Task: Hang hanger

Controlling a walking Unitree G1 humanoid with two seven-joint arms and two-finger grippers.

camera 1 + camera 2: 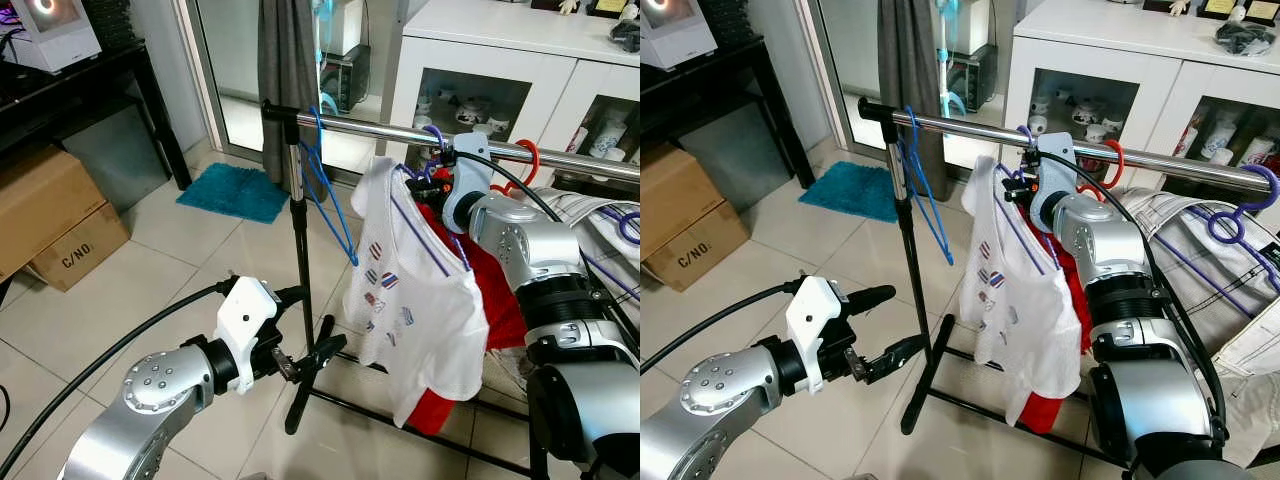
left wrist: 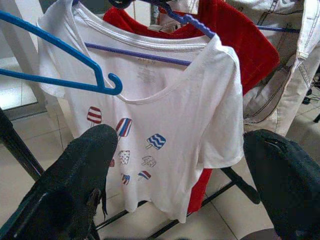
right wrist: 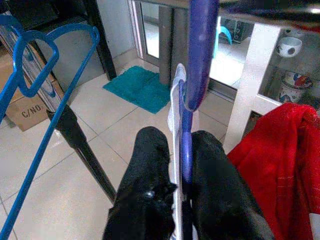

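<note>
Risk: right gripper (image 3: 181,165) clamps the purple hanger (image 3: 199,55) at the rail (image 1: 400,135); released unseated, its shirt (image 1: 420,300) drops. Left gripper (image 2: 180,170) gapes, empty.

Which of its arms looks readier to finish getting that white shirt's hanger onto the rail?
The right. Its end effector is up at the metal rail, shut on the purple hanger carrying the white shirt. The left end effector hangs open, low beside the rack's black post.

A chrome rail (image 1: 1160,160) on a black stand (image 1: 912,300) carries a blue hanger (image 1: 925,205), a purple-hangered white T-shirt (image 1: 1015,300) and red clothing (image 1: 500,300).
</note>
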